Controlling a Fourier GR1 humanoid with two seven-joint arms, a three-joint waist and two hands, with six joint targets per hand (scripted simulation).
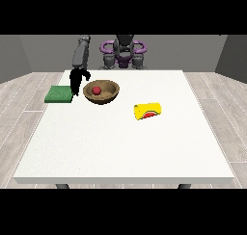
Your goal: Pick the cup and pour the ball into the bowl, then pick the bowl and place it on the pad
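One black hand (76,81) at the view's left hangs between the flat green square pad (59,94) and the round wooden bowl (102,91), just beside the bowl's rim; whether its fingers are curled cannot be told. One red ball (96,90) sits inside the bowl. One yellow cup (147,111) lies tipped on the white worktop (125,147), well apart to the right.

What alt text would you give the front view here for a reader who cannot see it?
A red ball lies inside a wooden bowl on a white table, with a black hand at the view's left hanging between the bowl and a green pad. A yellow cup lies on its side to the bowl's right.
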